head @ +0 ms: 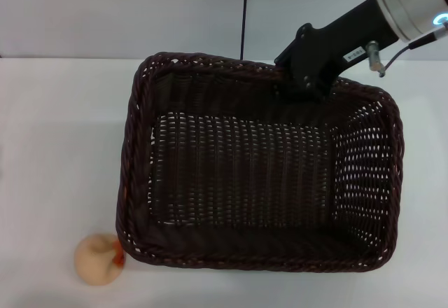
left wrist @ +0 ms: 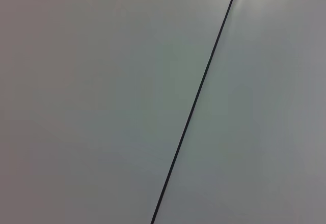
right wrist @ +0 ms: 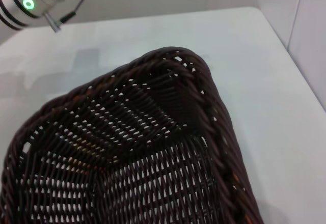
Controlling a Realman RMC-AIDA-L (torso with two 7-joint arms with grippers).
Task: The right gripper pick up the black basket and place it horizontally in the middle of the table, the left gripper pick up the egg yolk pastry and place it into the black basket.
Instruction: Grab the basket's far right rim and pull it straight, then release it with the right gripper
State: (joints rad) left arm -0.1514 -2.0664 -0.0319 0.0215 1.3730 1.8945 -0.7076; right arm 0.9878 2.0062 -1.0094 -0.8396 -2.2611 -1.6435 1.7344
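Note:
The black basket [head: 238,175] takes up the middle of the white table [head: 56,147], long side across, open side up and empty. My right gripper [head: 302,87] comes in from the upper right and is closed on the basket's far rim just right of its middle. The right wrist view looks down into the basket [right wrist: 153,132] at one corner. The egg yolk pastry [head: 99,257] lies on the table just off the basket's near left corner, orange patch toward the basket. My left gripper is out of view.
The left wrist view shows only pale grey wall panels with a black seam [left wrist: 196,102]. The same seam [head: 243,14] stands behind the table. A silver arm segment with a green light [right wrist: 25,2] shows in the right wrist view.

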